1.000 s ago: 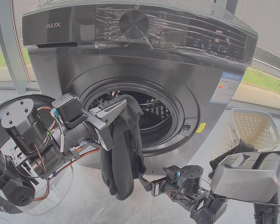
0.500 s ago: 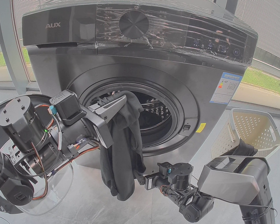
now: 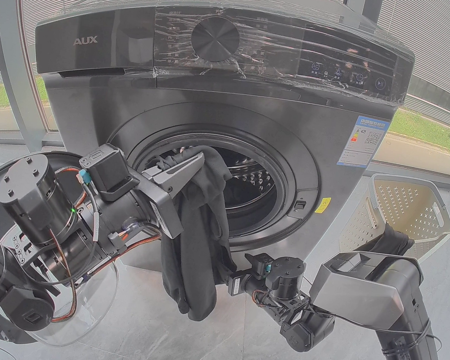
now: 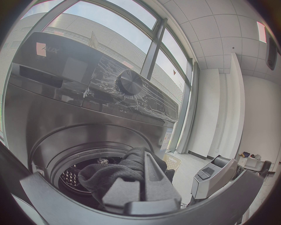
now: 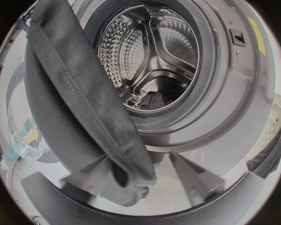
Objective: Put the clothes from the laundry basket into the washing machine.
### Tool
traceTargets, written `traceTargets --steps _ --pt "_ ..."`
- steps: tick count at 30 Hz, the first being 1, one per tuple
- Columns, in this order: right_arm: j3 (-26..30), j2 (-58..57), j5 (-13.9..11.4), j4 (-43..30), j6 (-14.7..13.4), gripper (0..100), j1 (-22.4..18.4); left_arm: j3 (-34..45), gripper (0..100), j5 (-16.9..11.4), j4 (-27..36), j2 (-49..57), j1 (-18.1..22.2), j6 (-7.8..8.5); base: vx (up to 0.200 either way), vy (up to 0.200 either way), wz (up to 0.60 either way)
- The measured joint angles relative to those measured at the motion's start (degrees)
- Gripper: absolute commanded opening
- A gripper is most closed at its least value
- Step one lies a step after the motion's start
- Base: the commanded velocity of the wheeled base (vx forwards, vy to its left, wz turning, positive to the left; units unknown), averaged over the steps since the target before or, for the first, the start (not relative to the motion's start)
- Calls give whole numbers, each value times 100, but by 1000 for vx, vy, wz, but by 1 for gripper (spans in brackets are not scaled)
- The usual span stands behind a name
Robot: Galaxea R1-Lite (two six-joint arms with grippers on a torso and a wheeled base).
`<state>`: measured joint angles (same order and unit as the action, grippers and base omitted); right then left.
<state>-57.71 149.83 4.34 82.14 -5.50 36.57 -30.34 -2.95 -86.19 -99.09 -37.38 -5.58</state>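
Pale floor tiles (image 3: pixel 268 356) are seen under the washing machine (image 3: pixel 110 104), its drum mouth open. A dark garment (image 3: pixel 194 250) is clamped at its top by the left gripper (image 3: pixel 186 165) right at the drum mouth and hangs down the machine's front, while the right gripper (image 3: pixel 229 282) is held spread at its lower part, nothing pinched. Another dark cloth (image 3: pixel 390 241) is draped over the white laundry basket (image 3: pixel 422 205) rim, and a dark piece (image 5: pixel 152 99) lies in the drum.

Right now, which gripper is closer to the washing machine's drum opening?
Left. The left gripper holds the dark garment right at the drum opening; the right gripper sits lower, below the opening, at the garment's hanging end.
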Motion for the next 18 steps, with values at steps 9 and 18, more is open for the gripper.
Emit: traceTargets --steps 9,18 --pt "208 0 -11 197 -2 0 44 6 0 -6 -2 0 39 -13 0 0 0" --pt "1441 -855 -11 277 -7 0 -38 88 0 -24 -27 -17 315 -65 0 0 0"
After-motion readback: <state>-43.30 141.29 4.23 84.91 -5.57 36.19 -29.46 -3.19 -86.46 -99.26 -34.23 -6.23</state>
